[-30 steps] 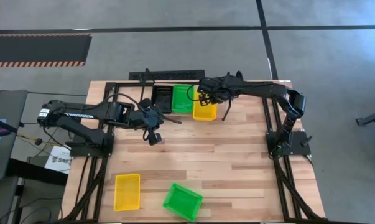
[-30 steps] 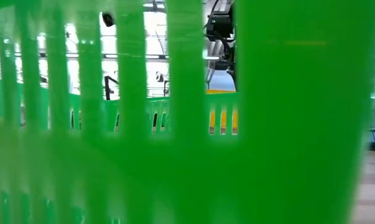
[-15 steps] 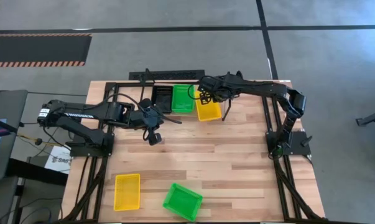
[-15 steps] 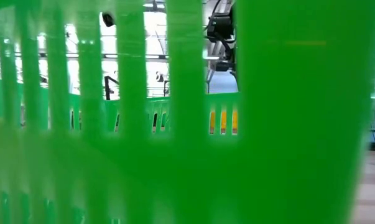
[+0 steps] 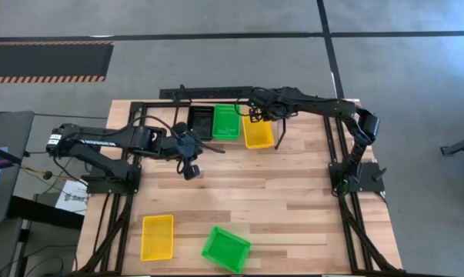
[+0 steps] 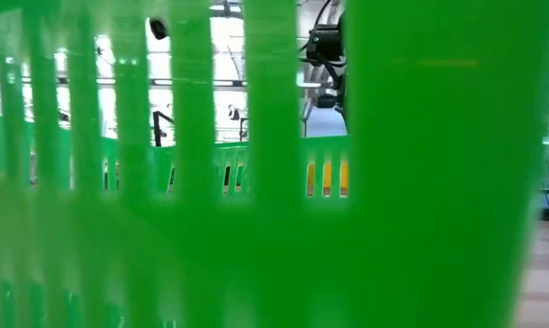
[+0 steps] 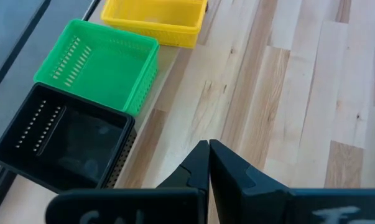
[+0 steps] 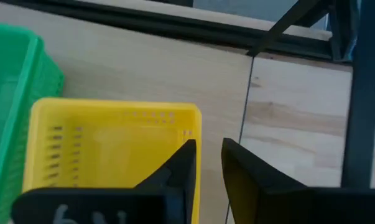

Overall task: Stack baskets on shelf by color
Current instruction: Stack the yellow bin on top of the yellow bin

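right hand point(image 5: 255, 115) above yellow basket point(image 5: 258, 134) rim

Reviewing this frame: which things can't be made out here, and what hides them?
- Low view: a green basket against the lens blocks nearly the whole table.
- High view: how many baskets each shelf pile holds; nested baskets look like one from above, as with the black basket.
- Right wrist view: the yellow basket's near side, behind the right end effector.

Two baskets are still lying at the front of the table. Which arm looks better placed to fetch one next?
Probably the left. Its gripper hangs free, fingers shut, nearer the loose yellow basket and green basket. The right gripper is at the shelf, over the yellow basket there.
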`<state>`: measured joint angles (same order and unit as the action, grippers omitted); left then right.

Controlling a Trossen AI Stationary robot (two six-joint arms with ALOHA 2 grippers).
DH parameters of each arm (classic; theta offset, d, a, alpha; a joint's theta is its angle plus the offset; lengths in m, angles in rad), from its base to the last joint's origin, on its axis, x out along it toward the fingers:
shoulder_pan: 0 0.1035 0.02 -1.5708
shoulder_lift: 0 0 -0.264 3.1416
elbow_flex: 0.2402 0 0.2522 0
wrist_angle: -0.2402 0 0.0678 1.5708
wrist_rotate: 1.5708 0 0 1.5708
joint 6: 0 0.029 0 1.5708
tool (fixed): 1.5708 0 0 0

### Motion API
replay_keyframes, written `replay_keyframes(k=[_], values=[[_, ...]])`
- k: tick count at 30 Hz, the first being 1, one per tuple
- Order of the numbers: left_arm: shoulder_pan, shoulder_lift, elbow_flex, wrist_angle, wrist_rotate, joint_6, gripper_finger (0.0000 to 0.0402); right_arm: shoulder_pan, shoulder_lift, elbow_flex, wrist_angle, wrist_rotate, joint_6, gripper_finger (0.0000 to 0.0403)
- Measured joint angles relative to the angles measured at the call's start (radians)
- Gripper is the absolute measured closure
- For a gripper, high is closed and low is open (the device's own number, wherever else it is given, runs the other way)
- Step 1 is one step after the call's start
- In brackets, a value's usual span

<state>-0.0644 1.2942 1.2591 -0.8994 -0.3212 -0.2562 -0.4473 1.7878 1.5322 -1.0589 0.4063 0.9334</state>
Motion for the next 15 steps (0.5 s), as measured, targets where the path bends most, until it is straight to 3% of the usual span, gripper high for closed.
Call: replay_keyframes(k=[7,11,15], values=[[0.000,0.000,0.000,-0.001,0.000,0.000,0.0401,0.005,0.000,0.059,-0.005,0.008,-0.070,0.0297],[0.000,0.000,0.000,-0.022,-0.018,-0.017,0.0401,0.029,0.000,0.185,-0.018,0.011,-0.137,0.0315],[0.000,0.000,0.000,-0.162,-0.062,-0.111,0.0402,0.098,0.000,0.356,-0.077,-0.019,-0.237,0.0333]])
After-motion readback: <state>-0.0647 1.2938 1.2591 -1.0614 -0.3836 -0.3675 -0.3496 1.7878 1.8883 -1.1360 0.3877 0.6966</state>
